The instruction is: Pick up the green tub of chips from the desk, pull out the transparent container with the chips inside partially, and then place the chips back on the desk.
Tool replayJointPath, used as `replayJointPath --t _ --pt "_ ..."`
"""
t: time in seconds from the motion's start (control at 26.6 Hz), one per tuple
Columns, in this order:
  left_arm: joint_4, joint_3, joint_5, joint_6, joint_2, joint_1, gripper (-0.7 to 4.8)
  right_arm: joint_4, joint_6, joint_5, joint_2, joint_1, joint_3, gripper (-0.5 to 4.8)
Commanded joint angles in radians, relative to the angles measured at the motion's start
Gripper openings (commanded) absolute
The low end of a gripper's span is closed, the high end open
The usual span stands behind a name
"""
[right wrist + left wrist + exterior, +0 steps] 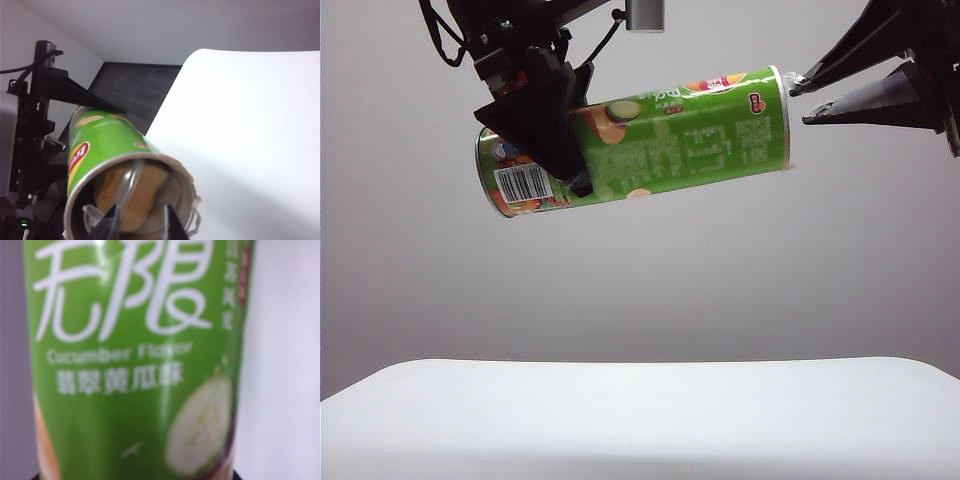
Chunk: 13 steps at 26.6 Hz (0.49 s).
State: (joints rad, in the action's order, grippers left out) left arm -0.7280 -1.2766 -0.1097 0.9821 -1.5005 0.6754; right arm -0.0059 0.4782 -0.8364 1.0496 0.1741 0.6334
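The long bright-green cylindrical tub of chips [650, 140] with its red-and-yellow logo, cucumber-slice picture and barcode label hangs in the air well above the wide plain white desk [640, 420], lying almost level with its right end tilted a little higher. The left gripper [555, 140], a black two-finger pincer, clamps the tub around its body near the barcode end, its jaws spread wide to the can's girth; in the left wrist view the green wall [135, 365] with white lettering and a pale cucumber slice fills the picture at close range. On the right of the exterior view, the right gripper [803, 103] sits at the tub's open end, its two black fingers a narrow way apart, the upper tip touching the silver rim and the lower tip just beside it. The right wrist view looks into that open mouth: the thin clear plastic container [131, 182] shows as a curved transparent edge inside the can, with the orange-yellow chips [140, 195] stacked behind it, and the two dark fingertips [107, 227] stand at the rim. Whether the right gripper actually pinches the container's lip cannot be told.
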Motion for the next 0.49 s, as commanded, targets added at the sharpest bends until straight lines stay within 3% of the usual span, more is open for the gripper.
replayJointPath --t 0.04,0.38,0.49 --pt "0.024 -0.003 -0.061 -0.004 0.005 0.002 2.63 0.064 0.042 -0.041 -0.005 0.001 0.006 1.16" --pt "0.068 -0.003 -0.081 -0.002 0.005 0.003 2.63 0.099 0.097 -0.069 -0.005 0.002 0.006 1.03" --pt "0.08 -0.003 -0.143 -0.003 0.005 0.003 2.63 0.12 0.111 -0.09 -0.005 0.004 0.006 1.03"
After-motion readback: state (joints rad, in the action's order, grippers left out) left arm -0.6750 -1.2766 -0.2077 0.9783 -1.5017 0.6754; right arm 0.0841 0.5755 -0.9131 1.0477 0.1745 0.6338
